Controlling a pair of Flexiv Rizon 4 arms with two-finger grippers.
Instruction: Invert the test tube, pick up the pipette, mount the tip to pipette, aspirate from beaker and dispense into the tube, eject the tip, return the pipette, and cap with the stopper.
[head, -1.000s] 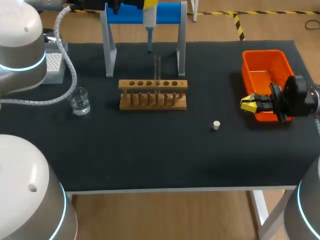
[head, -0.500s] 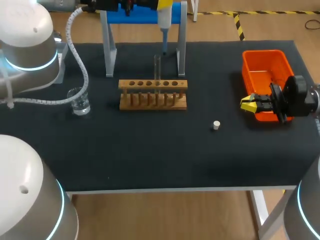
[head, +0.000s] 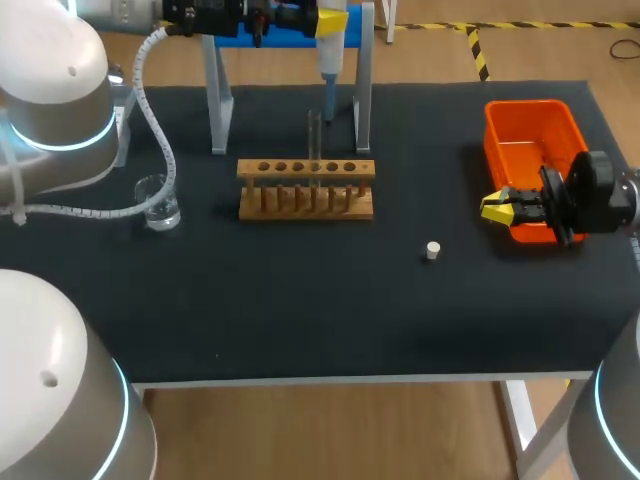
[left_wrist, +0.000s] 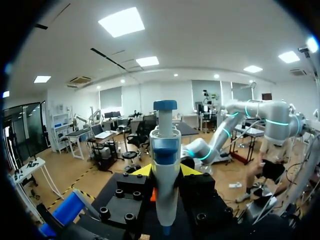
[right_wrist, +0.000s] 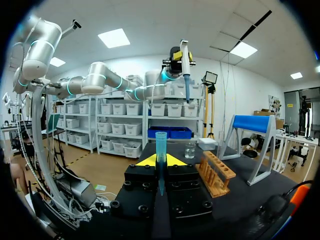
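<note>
Low and right of centre in the head view, the white stopper (head: 432, 250) lies alone on the black table (head: 300, 310). At the right edge, the right gripper (head: 497, 207) is pinched narrow on a blue pipette tip (right_wrist: 160, 150), at the near corner of the orange bin (head: 535, 125). The beaker (head: 160, 203) stands at left. In the middle, the wooden rack (head: 306, 187) holds the test tube (head: 315, 135) upright. At top centre, the left gripper (head: 330, 17) clamps the pipette (head: 328, 60), which hangs point-down high above the table, before the blue stand (head: 350, 30).

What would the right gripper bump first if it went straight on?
Maybe nothing: from the right gripper, the rack sits just beside that line; the beaker farther on looks closest. Depth is unclear.
</note>
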